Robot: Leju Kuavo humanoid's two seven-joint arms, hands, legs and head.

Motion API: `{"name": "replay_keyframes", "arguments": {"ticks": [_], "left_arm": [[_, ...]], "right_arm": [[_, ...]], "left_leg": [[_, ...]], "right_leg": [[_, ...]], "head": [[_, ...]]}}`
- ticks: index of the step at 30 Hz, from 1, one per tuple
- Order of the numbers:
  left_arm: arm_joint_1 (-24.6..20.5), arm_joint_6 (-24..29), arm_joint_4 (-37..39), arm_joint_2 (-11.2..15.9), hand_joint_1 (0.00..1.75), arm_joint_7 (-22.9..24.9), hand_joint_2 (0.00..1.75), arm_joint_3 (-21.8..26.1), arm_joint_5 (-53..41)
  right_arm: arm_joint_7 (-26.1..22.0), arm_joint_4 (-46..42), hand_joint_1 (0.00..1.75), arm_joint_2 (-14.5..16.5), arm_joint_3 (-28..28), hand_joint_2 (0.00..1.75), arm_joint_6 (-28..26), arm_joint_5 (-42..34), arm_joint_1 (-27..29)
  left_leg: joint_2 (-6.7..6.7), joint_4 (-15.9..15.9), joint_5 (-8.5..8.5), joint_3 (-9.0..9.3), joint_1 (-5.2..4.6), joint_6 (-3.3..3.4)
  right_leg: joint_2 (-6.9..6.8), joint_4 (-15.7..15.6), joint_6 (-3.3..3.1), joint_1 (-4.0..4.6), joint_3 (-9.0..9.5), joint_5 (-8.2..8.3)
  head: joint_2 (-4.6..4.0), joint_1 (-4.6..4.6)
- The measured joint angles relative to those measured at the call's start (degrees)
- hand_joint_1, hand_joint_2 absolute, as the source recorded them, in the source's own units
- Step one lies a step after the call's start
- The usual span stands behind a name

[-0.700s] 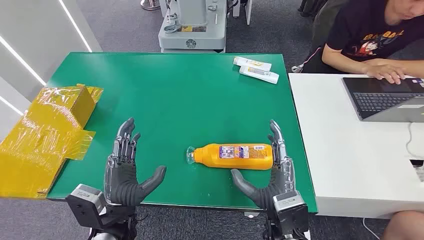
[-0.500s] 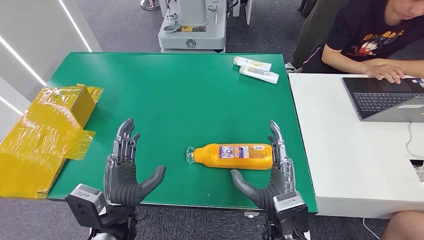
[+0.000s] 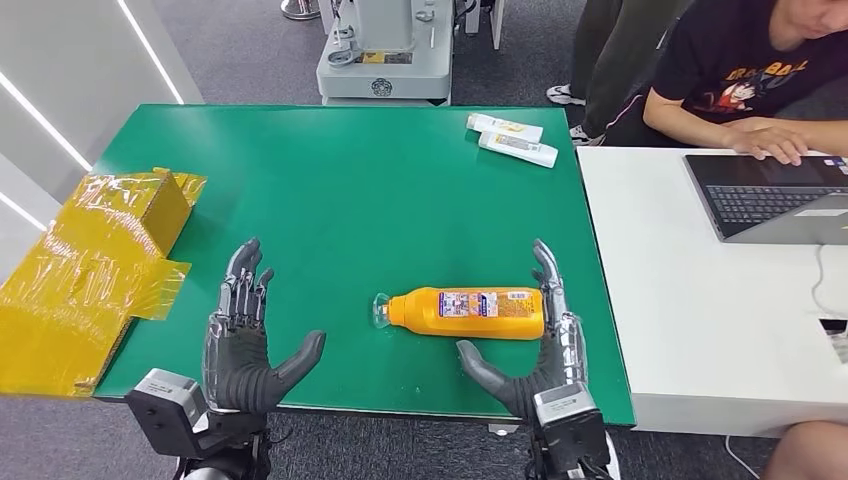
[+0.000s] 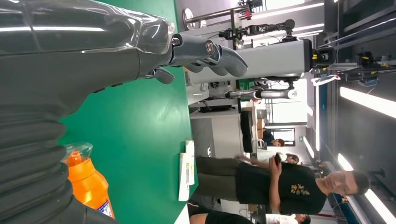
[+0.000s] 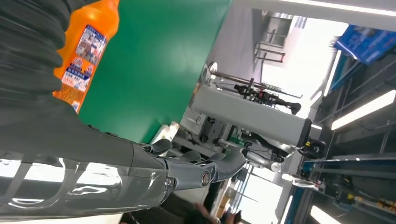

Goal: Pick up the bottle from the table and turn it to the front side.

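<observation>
The bottle (image 3: 466,312) is lying on its side at 5 o'clock on the table (image 3: 350,190), cap pointing to 9. The right hand (image 3: 535,345) is hovering high above the table, released; the left hand (image 3: 243,345) is hovering spread, empty. No approach yet; the bottle is still to be picked up.

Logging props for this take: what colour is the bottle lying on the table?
Orange, with a white printed label; the bottle shows best in the head view.

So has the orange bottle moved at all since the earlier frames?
No. The orange bottle lies on its side at the same spot on the green table, cap toward the robot's left, as before. Neither hand holds it.
</observation>
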Motion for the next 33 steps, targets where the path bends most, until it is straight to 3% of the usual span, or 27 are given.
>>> {"name": "replay_keyframes", "arguments": {"ticks": [3,6,8,11,16,19,25,29,33], "left_arm": [[0.0,0.0,0.0,0.2,0.00,-0.3,1.75,0.0,0.2],[0.0,-0.1,0.0,0.3,0.00,-0.9,1.75,0.0,0.7],[0.1,-0.8,0.0,0.4,0.00,-1.4,1.75,0.0,1.0],[0.1,-2.6,0.0,0.4,0.00,-1.6,1.75,0.0,1.1],[0.0,-3.9,0.0,0.3,0.00,-1.7,1.75,0.0,1.0],[-0.6,-5.0,0.0,0.4,0.00,-1.8,1.75,0.0,1.6],[-2.7,-6.5,0.2,0.9,0.00,-2.2,1.75,0.0,3.5],[-3.6,-6.5,0.4,1.3,0.00,-2.2,1.75,0.0,4.2],[-4.7,-6.2,0.9,1.5,0.00,-2.1,1.75,-0.1,4.9]], "right_arm": [[1.9,-0.2,0.00,-0.1,-0.5,1.75,1.2,3.2,-0.4],[7.9,-0.1,0.00,-2.0,-1.1,1.75,5.9,10.8,-2.1],[10.6,0.7,0.00,-4.6,-1.9,1.75,10.6,14.2,-4.4],[11.2,3.2,0.00,-9.6,-3.8,1.75,17.2,13.5,-9.2],[11.9,7.2,0.00,-16.1,-6.0,1.75,23.2,12.1,-15.6],[15.0,9.8,0.00,-20.5,-5.7,1.75,30.8,8.1,-20.6],[17.1,18.4,0.00,-29.9,-2.1,1.75,49.3,-3.5,-37.9],[18.4,21.9,0.00,-33.6,2.4,1.75,52.0,-8.3,-46.5],[18.7,24.7,0.00,-34.8,7.9,1.75,54.3,-12.7,-52.6]], "left_leg": [[-0.01,0.0,0.00,0.00,0.00,0.00],[0.03,0.0,0.00,0.00,-0.01,0.00],[0.01,0.0,0.01,0.00,-0.02,0.01],[-0.03,0.1,0.03,0.00,-0.04,0.05],[-0.06,0.2,0.04,0.00,-0.05,0.08],[-0.05,0.2,0.04,-0.02,-0.06,0.10],[-0.08,0.2,0.12,-0.02,-0.08,0.21],[-0.21,0.3,0.14,-0.04,-0.08,0.23],[-0.14,0.2,0.12,-0.04,-0.08,0.24]], "right_leg": [[0.00,0.0,0.00,0.00,0.00,0.00],[0.02,0.0,0.01,-0.01,0.01,0.01],[0.00,0.0,0.02,-0.02,0.03,0.03],[-0.02,0.0,0.07,-0.04,0.07,0.06],[-0.02,0.0,0.10,-0.07,0.10,0.08],[-0.02,0.0,0.12,-0.09,0.10,0.11],[-0.03,0.0,0.18,-0.12,0.10,0.20],[-0.13,0.0,0.19,-0.12,0.10,0.20],[-0.06,0.0,0.19,-0.12,0.09,0.20]], "head": [[0.00,0.01],[0.00,0.01],[0.00,0.01],[0.00,0.01],[0.00,0.00],[0.00,-0.03],[0.00,-0.02],[0.00,-0.01],[0.00,-0.03]]}}
